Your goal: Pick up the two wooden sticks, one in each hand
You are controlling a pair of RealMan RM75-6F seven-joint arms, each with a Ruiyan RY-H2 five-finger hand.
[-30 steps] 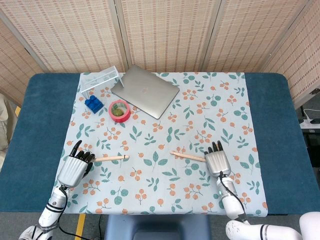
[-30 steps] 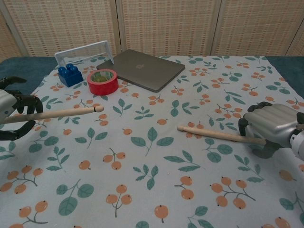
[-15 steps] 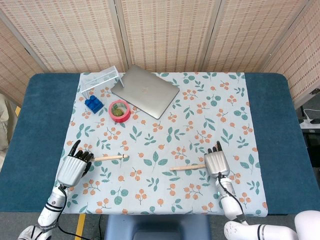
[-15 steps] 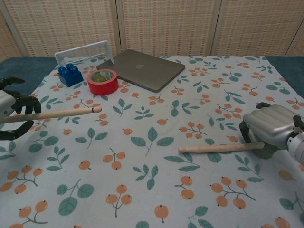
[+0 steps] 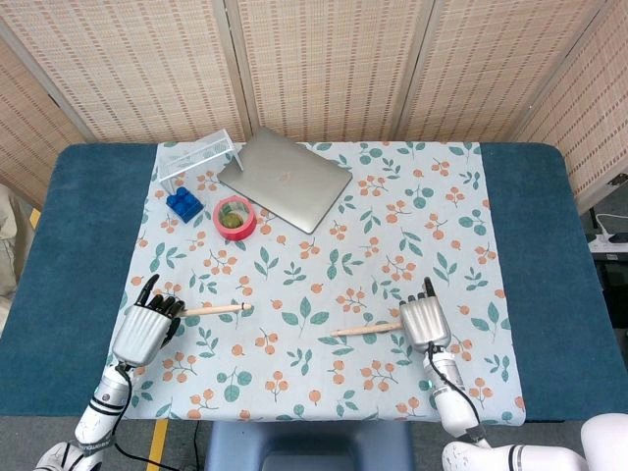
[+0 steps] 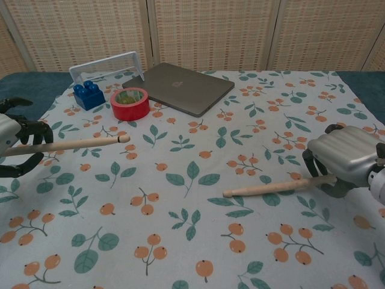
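Left hand [image 6: 15, 144] grips one wooden stick [image 6: 78, 144] clear of the table [image 5: 530, 245]; right hand [image 6: 346, 158] clamps the other stick [image 6: 271, 188], tip low. Raising both level and slowly should prevent slipping.

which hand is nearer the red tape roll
Left. The left hand is below and to the left of the red tape roll; the right hand is farther off, across the cloth, below and to its right.

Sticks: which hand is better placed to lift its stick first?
Probably the left hand: its stick already seems clear of the cloth. The right hand grips its stick, whose tip looks down.
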